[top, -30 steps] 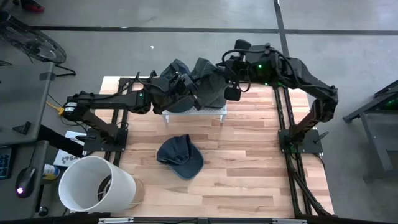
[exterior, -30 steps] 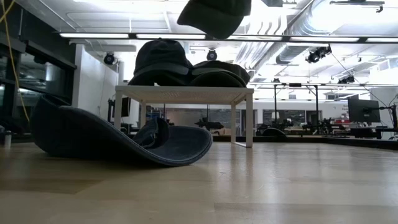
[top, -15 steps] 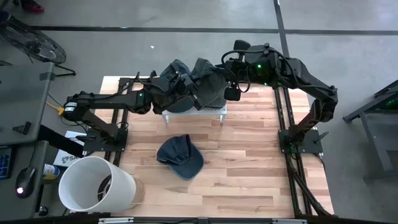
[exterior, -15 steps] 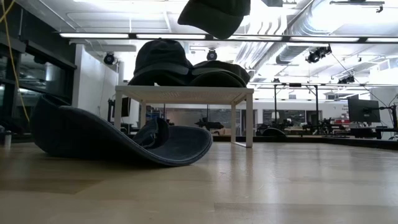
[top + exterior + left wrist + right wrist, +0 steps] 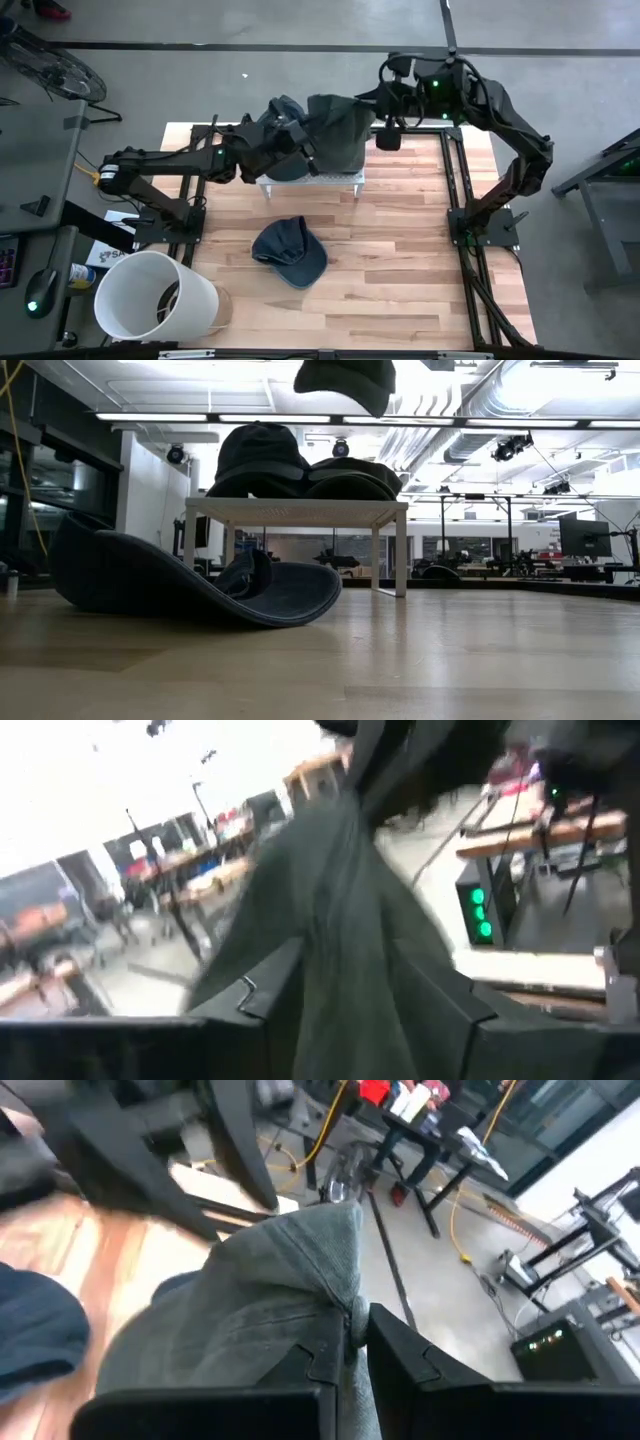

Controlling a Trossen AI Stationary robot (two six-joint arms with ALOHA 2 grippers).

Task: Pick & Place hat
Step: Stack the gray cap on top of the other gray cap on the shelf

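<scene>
A: Where does the high view look from?

B: Straight down on the whole wooden table (image 5: 400, 250). The small white stand (image 5: 312, 180) sits near twelve o'clock.

A: And the low view?

B: Level at tabletop height, close to the blue cap (image 5: 200, 585), facing the stand (image 5: 296, 512) and the room beyond. Both show them.

A: The wrist cameras?

B: Very close, each filled with grey cap fabric (image 5: 350, 950) (image 5: 260, 1310).

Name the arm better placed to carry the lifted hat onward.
The right: it holds it. The grey hat hangs above the small white table; the right pincer is shut on its fabric, and the left pincer is letting it go. The right arm, reaching from the table's far side, looks freer to swing away.
</scene>
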